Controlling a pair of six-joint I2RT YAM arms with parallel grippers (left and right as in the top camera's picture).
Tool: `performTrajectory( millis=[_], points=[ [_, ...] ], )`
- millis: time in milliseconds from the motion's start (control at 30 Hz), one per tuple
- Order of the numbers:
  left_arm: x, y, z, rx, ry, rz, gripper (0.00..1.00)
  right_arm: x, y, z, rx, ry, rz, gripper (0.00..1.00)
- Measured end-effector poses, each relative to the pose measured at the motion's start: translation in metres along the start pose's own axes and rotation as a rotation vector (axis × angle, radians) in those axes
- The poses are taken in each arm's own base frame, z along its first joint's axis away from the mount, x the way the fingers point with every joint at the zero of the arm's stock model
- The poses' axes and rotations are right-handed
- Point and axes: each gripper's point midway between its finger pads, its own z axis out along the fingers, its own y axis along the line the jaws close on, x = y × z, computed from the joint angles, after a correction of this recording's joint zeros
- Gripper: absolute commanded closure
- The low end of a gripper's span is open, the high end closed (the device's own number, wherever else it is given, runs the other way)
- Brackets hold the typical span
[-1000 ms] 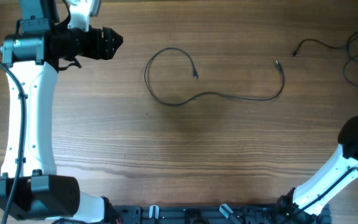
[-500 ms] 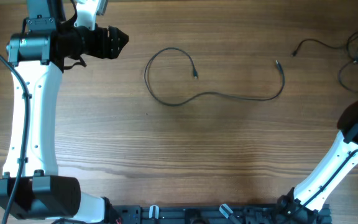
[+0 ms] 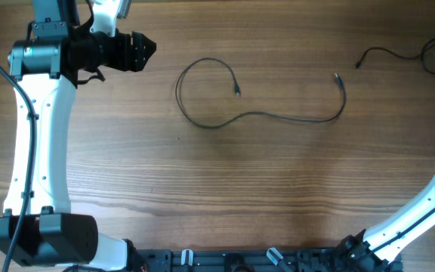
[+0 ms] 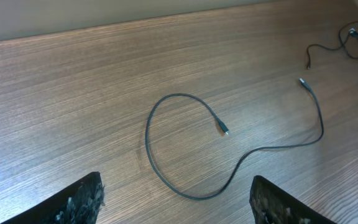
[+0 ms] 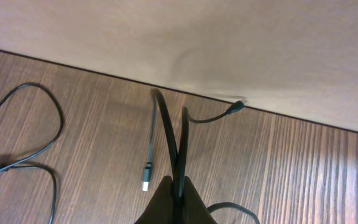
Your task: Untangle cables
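Your right arm (image 3: 423,211) has swung toward the counter (image 3: 240,174) edge. The right end effector (image 5: 174,198), half cut off, clenches a cable (image 5: 169,138); the left end effector (image 4: 178,202) is released.

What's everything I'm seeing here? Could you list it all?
loose cable: one, black, table centre, looped at one end
tangled cables: several, count unclear, black, far right corner
table: one, brown wood, under everything
left arm: one, white and black, left side; left gripper open, empty
right arm: one, white and black, right edge; right gripper shut on a tangled strand
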Motion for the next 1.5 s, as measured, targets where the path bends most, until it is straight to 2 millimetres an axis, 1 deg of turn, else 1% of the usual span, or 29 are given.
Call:
performTrajectory(
  millis=[100, 133, 267, 367, 467, 500, 533, 567, 600, 667, 700, 733, 867, 967, 1067, 1200, 1333, 1400, 1467, 1500],
  points=[
    [0.0, -0.001, 0.0, 0.007, -0.002, 0.0, 0.23, 0.004, 0.009, -0.002, -0.021, 0.007, -0.01, 0.95],
    [0.0, -0.002, 0.0, 0.01, -0.002, 0.0, 0.23, 0.007, 0.016, -0.004, -0.035, 0.01, -0.02, 0.95],
    [-0.001, -0.003, 0.0, 0.015, -0.003, 0.0, 0.22, 0.013, 0.029, -0.008, -0.062, 0.017, -0.04, 0.95],
    [-0.001, -0.003, 0.0, 0.015, -0.003, 0.001, 0.23, 0.014, 0.032, -0.008, -0.068, 0.02, -0.044, 0.95],
    [-0.001, -0.004, 0.0, 0.022, -0.004, 0.001, 0.23, 0.015, 0.032, -0.007, -0.068, 0.022, -0.043, 0.91],
    [-0.001, -0.004, 0.0, 0.023, -0.004, 0.001, 0.23, 0.015, 0.032, -0.007, -0.067, 0.023, -0.044, 0.85],
    [-0.001, -0.004, 0.0, 0.024, -0.005, 0.001, 0.23, 0.015, 0.031, -0.007, -0.067, 0.024, -0.044, 0.71],
    [-0.001, -0.005, 0.0, 0.025, -0.005, 0.001, 0.23, 0.015, 0.031, -0.006, -0.066, 0.024, -0.05, 0.54],
    [-0.001, -0.005, 0.0, 0.025, -0.005, 0.001, 0.23, 0.016, 0.031, -0.006, -0.066, 0.026, -0.048, 0.33],
    [-0.001, -0.005, 0.0, 0.026, -0.005, 0.001, 0.23, 0.017, 0.032, -0.005, -0.067, 0.031, -0.048, 0.21],
    [-0.001, -0.005, 0.0, 0.026, -0.005, 0.001, 0.23, 0.017, 0.032, -0.005, -0.067, 0.031, -0.048, 0.18],
    [-0.001, -0.005, 0.0, 0.026, -0.005, 0.001, 0.23, 0.018, 0.032, -0.004, -0.066, 0.033, -0.046, 0.11],
    [-0.001, -0.005, 0.0, 0.026, -0.005, 0.001, 0.22, 0.022, 0.034, -0.001, -0.072, 0.049, -0.05, 0.1],
    [-0.001, -0.005, 0.0, 0.026, -0.005, 0.001, 0.22, 0.026, 0.038, -0.001, -0.089, 0.063, -0.056, 0.1],
    [-0.001, -0.005, 0.0, 0.026, -0.005, 0.001, 0.22, 0.033, 0.046, -0.004, -0.107, 0.081, -0.07, 0.1],
    [-0.001, -0.005, 0.0, 0.026, -0.005, 0.001, 0.21, 0.05, 0.062, -0.012, -0.125, 0.114, -0.11, 0.07],
    [-0.001, -0.005, 0.0, 0.026, -0.005, 0.001, 0.21, 0.072, 0.076, -0.023, -0.134, 0.164, -0.161, 0.07],
    [-0.001, -0.005, 0.0, 0.026, -0.005, 0.001, 0.21, 0.086, 0.084, -0.035, -0.156, 0.205, -0.189, 0.07],
    [-0.001, -0.005, 0.0, 0.026, -0.005, 0.001, 0.21, 0.096, 0.089, -0.048, -0.176, 0.236, -0.207, 0.07],
    [-0.001, -0.005, 0.0, 0.026, -0.005, 0.001, 0.21, 0.1, 0.091, -0.058, -0.186, 0.247, -0.22, 0.07]
  ],
)
